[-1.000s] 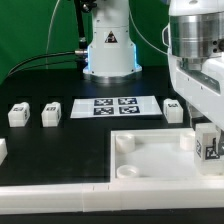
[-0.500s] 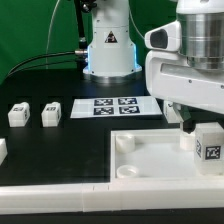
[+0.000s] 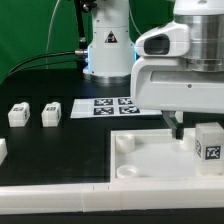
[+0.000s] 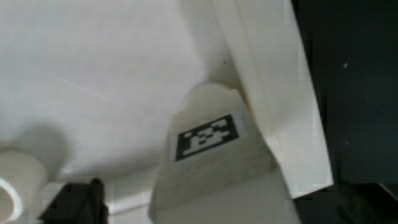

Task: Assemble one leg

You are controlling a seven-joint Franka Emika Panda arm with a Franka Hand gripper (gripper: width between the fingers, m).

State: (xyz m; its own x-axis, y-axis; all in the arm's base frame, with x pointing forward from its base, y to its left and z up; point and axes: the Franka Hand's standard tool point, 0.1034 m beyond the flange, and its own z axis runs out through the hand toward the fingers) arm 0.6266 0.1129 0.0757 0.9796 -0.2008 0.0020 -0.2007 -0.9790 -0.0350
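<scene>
One leg (image 3: pixel 207 149), a small white post with a square tag facing the camera, stands upright in the near right corner of the large white panel (image 3: pixel 150 160). My gripper (image 3: pixel 190 127) hangs just above and behind it, and one dark finger (image 3: pixel 178 126) shows beside the leg. In the wrist view the leg (image 4: pixel 214 140) runs down between my gripper's (image 4: pixel 214 208) jaws. A gap shows between the dark finger (image 4: pixel 79 202) and the leg, so the jaws are open. Two more legs (image 3: pixel 18 114) (image 3: pixel 51 113) lie at the exterior view's left.
The marker board (image 3: pixel 112 106) lies in front of the arm's base (image 3: pixel 108 55). A round corner socket (image 3: pixel 125 142) sits at the panel's far left corner. A white rail (image 3: pixel 60 200) runs along the table's near edge. A white block (image 3: pixel 2 152) sits at the left edge.
My hand has turned in place, and now hides the leg that lay beside the marker board. The upright leg stays in the panel's corner.
</scene>
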